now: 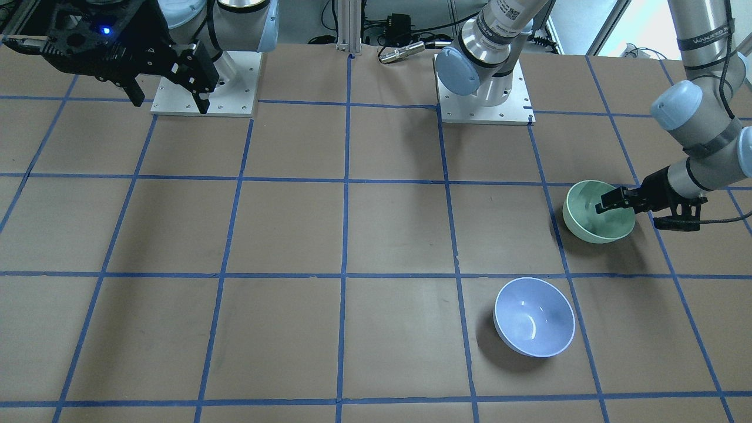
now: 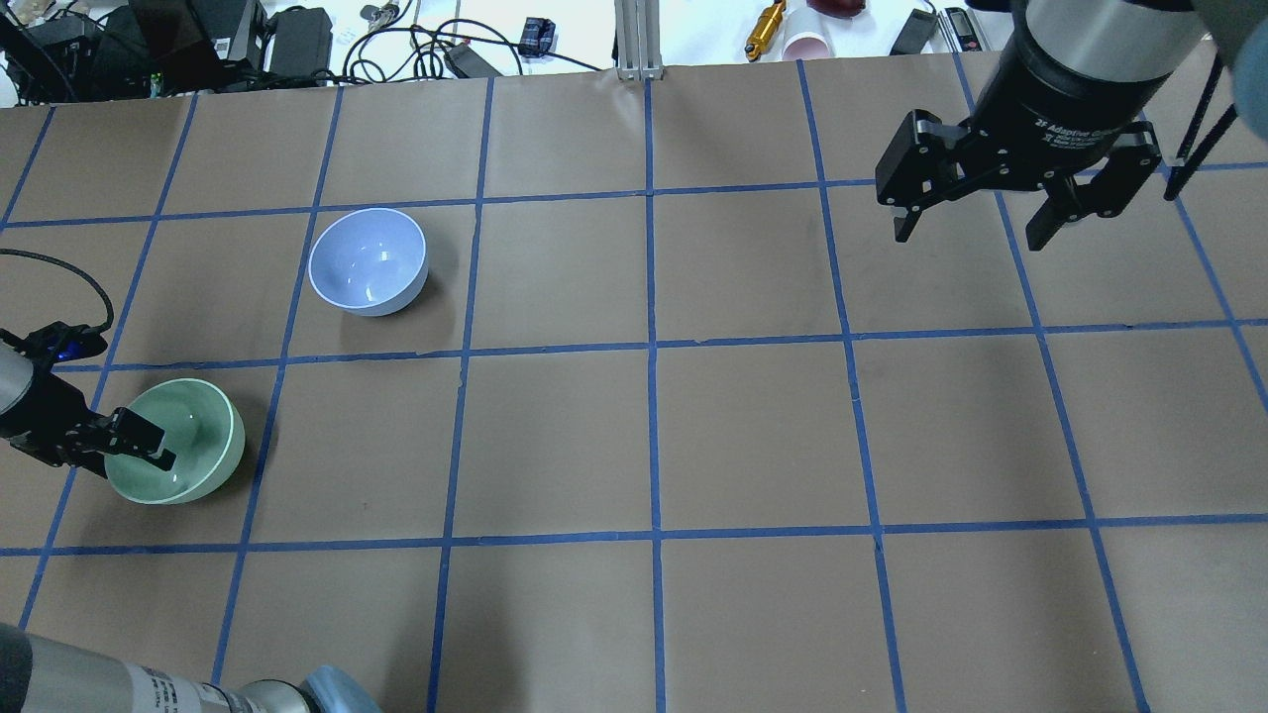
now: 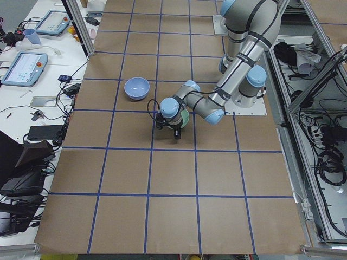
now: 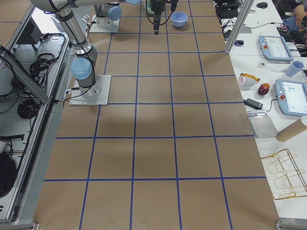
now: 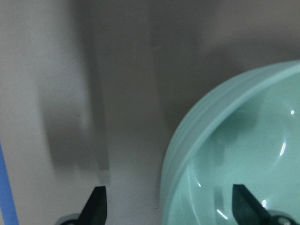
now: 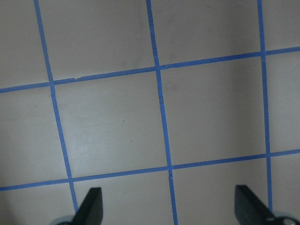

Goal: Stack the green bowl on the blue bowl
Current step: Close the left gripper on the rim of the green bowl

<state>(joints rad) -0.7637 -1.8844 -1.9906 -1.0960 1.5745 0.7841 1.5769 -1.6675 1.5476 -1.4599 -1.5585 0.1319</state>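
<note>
The green bowl [image 2: 193, 436] sits upright on the table near its left end; it also shows in the front view [image 1: 599, 223] and fills the right of the left wrist view [image 5: 243, 140]. My left gripper [image 2: 139, 446] is open at the bowl's rim, one finger inside the bowl and one outside, with the rim between the jaws. The blue bowl [image 2: 369, 259] stands upright and empty about one grid square farther out, apart from the green bowl [image 1: 533, 317]. My right gripper [image 2: 969, 228] is open and empty, high above the table's right side.
Brown paper with a blue tape grid [image 2: 649, 347] covers the table. Cables, a gold cylinder [image 2: 765, 28] and a pink cup [image 2: 807, 45] lie beyond the far edge. The arms' white base plates [image 1: 484, 94] are at the robot's side.
</note>
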